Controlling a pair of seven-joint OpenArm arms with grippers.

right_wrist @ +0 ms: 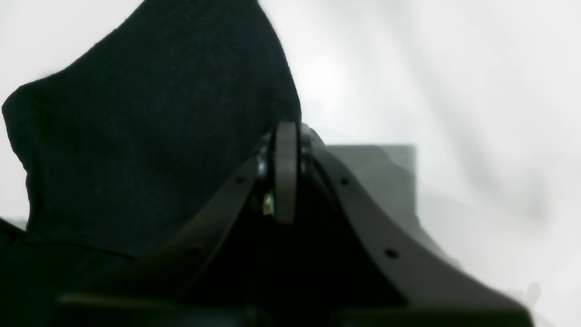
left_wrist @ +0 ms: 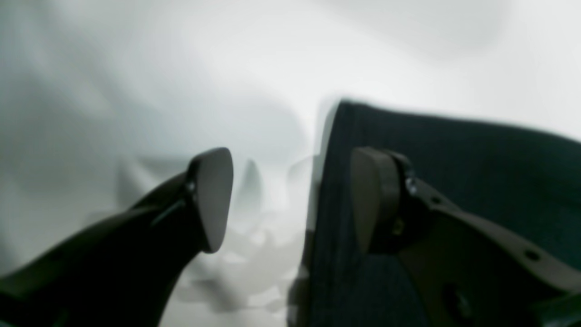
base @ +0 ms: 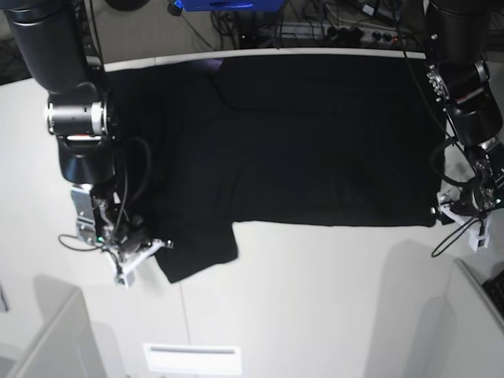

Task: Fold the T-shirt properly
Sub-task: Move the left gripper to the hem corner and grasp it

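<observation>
The black T-shirt (base: pixel 307 142) lies spread flat across the far half of the white table (base: pixel 315 299), plain side up. One sleeve (base: pixel 197 252) sticks out toward the front left. My right gripper (base: pixel 155 246) is at that sleeve's left edge. In the right wrist view its jaws (right_wrist: pixel 286 172) are pressed together on the raised black cloth (right_wrist: pixel 150 127). My left gripper (base: pixel 443 211) hovers at the shirt's front right corner. In the left wrist view it (left_wrist: pixel 292 200) stands open astride the cloth's edge (left_wrist: pixel 454 154), one finger (left_wrist: pixel 374 200) over the cloth, the other over bare table.
Grey box edges rise at the front left (base: pixel 47 339) and front right (base: pixel 480 307). A white label (base: pixel 191 358) lies near the table's front edge. Cables and a blue object (base: pixel 216 4) sit behind the table's far edge.
</observation>
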